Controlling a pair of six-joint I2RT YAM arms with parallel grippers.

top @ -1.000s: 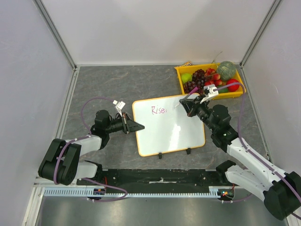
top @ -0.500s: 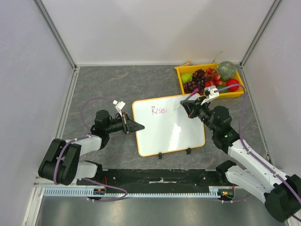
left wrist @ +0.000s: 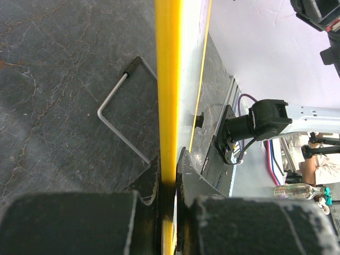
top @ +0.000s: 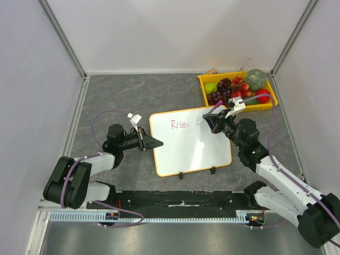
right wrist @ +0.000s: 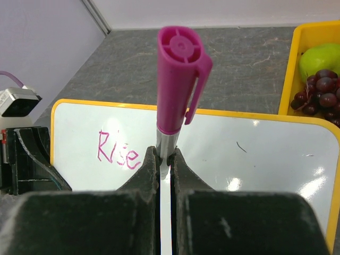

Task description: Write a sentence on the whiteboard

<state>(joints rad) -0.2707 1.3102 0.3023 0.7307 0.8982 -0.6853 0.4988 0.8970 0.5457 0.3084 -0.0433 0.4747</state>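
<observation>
The whiteboard (top: 191, 143) stands propped up at a tilt on the gray tabletop (top: 133, 95) between the arms. Its sentence (top: 179, 124) reads only "Rise", near the far left corner. The left end effector (top: 155, 142) is clenched on the board's yellow left rim, and the right end effector (top: 211, 118) grasps a magenta marker (right wrist: 178, 79) over the far right corner.

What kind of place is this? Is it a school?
Probably a robot lab, not a school: a left arm and right arm bolted to a table, plain walls around, whiteboard and fruit tray as props.
</observation>
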